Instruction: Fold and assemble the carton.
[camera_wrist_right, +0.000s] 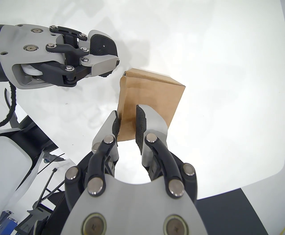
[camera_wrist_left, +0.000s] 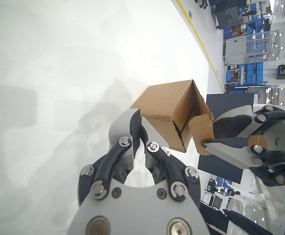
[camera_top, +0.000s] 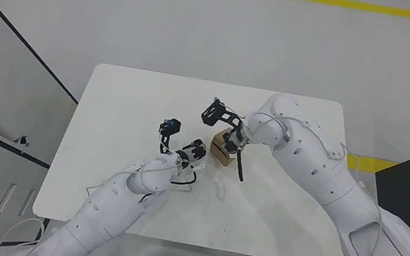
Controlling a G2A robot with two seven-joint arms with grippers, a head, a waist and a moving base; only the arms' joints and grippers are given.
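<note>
Top view showed the carton (camera_top: pixel 222 150) lying just right of centre on the counter (camera_top: pixel 134 117), its end flaps not yet tucked. It looked light, thin-walled and easily creased, best taken by a flap or along a fold. The right hand (camera_wrist_right: pixel 127 111) seemed pinched on one end flap (camera_wrist_left: pixel 200 133). The left hand (camera_wrist_left: pixel 139 119), fingers together and empty, sat just left of the carton.

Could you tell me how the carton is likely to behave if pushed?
The carton looks small and hollow, so probably light, apt to slide on the smooth table. Its flap in the right pincer would likely bend.
</note>
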